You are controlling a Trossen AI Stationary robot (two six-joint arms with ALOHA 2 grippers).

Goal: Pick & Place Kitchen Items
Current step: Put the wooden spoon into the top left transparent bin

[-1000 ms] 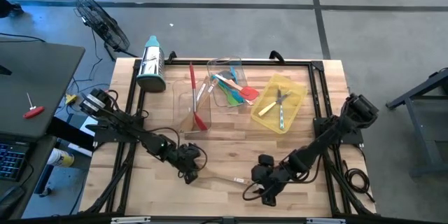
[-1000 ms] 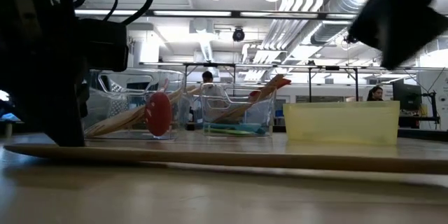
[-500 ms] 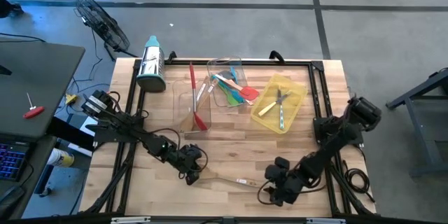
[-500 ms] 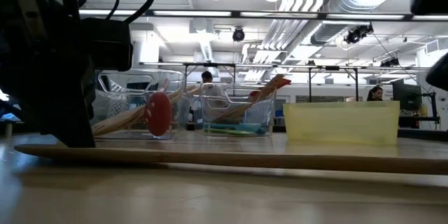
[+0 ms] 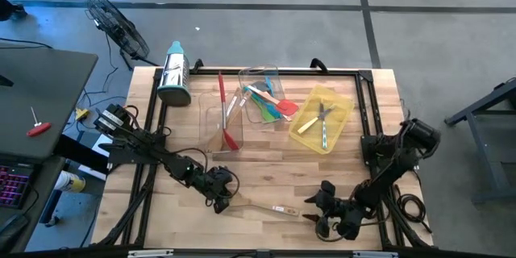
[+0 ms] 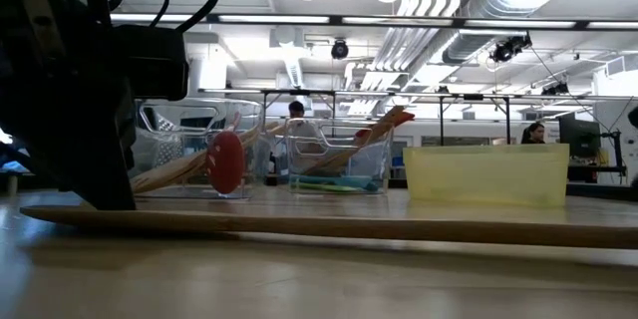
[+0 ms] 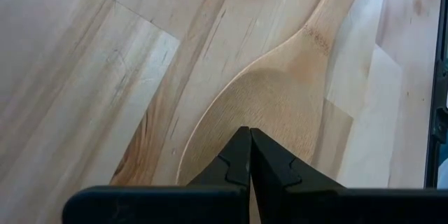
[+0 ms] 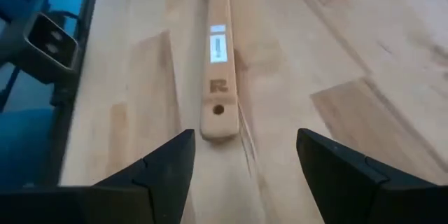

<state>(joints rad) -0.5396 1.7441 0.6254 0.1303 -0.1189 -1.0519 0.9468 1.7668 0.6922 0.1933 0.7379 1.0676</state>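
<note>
Spoon of pale wood with a long slim handle [image 5: 260,206] lies flat on the light wooden desk [image 5: 266,169] near its front edge, bowl toward nine o'clock, handle end toward three o'clock. The left tool [image 5: 222,201] is closed, its fingertips on the inside of the spoon's bowl, as the left wrist view shows. The right tool [image 5: 316,218] sits just past the handle's end, toward three o'clock, fingers spread and empty. Toward twelve o'clock stand two clear plastic trays [image 5: 260,81] holding coloured spatulas and a yellow plastic tray [image 5: 339,105] with cutlery; a steel box grater with teal top [image 5: 173,74] lies at eleven.
</note>
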